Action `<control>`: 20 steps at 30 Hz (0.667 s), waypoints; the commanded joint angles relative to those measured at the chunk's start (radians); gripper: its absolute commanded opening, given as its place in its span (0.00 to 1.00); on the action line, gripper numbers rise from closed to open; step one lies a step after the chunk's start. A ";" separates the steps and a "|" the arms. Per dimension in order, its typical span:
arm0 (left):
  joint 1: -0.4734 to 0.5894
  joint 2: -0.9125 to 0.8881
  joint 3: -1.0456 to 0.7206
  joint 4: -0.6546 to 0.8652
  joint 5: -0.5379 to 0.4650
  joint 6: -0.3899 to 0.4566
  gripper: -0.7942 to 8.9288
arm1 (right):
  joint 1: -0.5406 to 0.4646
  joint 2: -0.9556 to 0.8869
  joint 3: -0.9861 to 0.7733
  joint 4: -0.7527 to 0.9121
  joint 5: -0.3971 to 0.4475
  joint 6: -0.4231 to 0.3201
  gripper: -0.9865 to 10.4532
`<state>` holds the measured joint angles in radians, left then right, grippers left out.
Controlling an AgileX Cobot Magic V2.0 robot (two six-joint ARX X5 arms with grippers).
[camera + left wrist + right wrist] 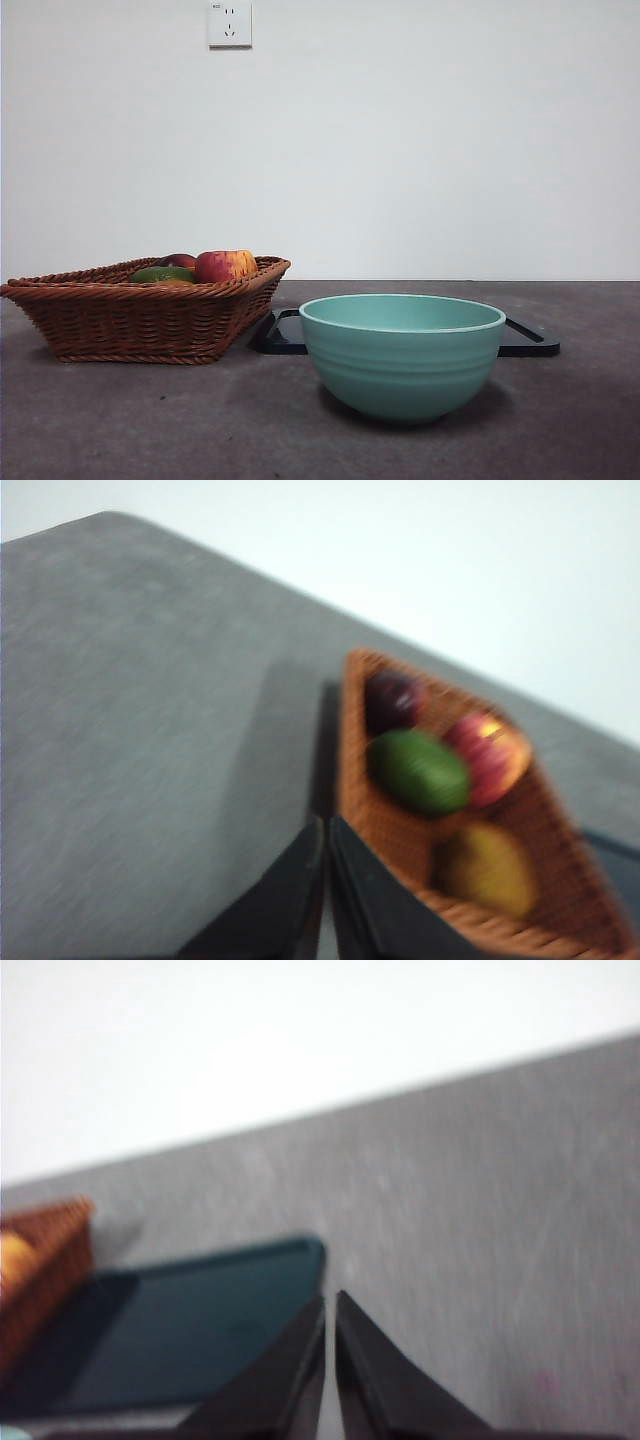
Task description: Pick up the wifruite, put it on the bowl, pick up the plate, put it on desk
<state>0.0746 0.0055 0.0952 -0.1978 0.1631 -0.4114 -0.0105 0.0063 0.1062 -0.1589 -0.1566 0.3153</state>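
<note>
Showing wifruite [488, 868] left-wrist, basket [372, 825]

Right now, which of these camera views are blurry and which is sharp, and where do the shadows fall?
Front view: sharp, evenly lit; soft shadow on the desk under the bowl. Left wrist view: blurred throughout, the fruit in the basket smeared, a faint dark band on the desk beside the basket. Right wrist view: blurred too, the black tray has soft edges.

A brown wicker basket [130, 318] is seen holding a red-and-yellow apple [225, 265], a green fruit [160, 274] and a dark fruit [392, 700]. A black tray [525, 338] lies beside it; a wall socket [229, 23] is mounted above.
</note>
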 commanded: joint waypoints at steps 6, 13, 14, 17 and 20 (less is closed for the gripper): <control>0.002 0.011 0.197 -0.109 0.014 -0.016 0.09 | 0.000 -0.001 0.193 -0.063 0.000 0.007 0.09; 0.002 0.077 0.407 -0.258 0.040 0.073 0.09 | 0.000 0.063 0.400 -0.255 -0.003 -0.072 0.09; 0.002 0.097 0.435 -0.283 0.056 0.094 0.09 | 0.000 0.082 0.433 -0.289 -0.004 -0.089 0.09; 0.002 0.164 0.525 -0.368 0.122 0.152 0.09 | 0.000 0.148 0.524 -0.381 -0.027 -0.142 0.09; 0.002 0.246 0.601 -0.449 0.199 0.194 0.09 | 0.000 0.230 0.615 -0.473 -0.079 -0.189 0.09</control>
<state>0.0746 0.2287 0.6708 -0.6380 0.3405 -0.2703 -0.0105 0.2138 0.6922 -0.6201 -0.2230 0.1772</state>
